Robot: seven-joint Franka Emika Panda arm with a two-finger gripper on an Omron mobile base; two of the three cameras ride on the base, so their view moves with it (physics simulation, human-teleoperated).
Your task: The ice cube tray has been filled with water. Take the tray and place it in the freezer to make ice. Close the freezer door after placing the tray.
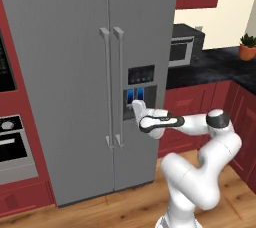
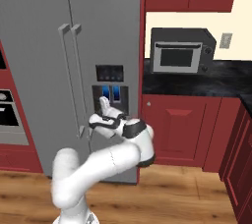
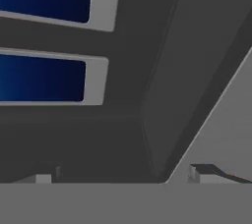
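While pressed up against the dispenser panel (image 1: 140, 94) of the freezer door (image 1: 142, 62), gripper (image 1: 136, 107) points into the dark recess beside the blue-lit windows (image 3: 44, 78); fingertips (image 3: 206, 171) set apart, nothing between. Both fridge doors shut, bar handles (image 1: 119, 87) side by side. Microwave (image 2: 181, 50) on black counter (image 2: 197, 83) to the right. Ice cube tray unseen.

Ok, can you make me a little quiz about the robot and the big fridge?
1. True or false: both fridge doors are shut.
2. What is the gripper closest to: A the dispenser panel, B the microwave, C the plant?
3. What colour are the cupboards?

Key: 1 true. 2 A. 3 red.
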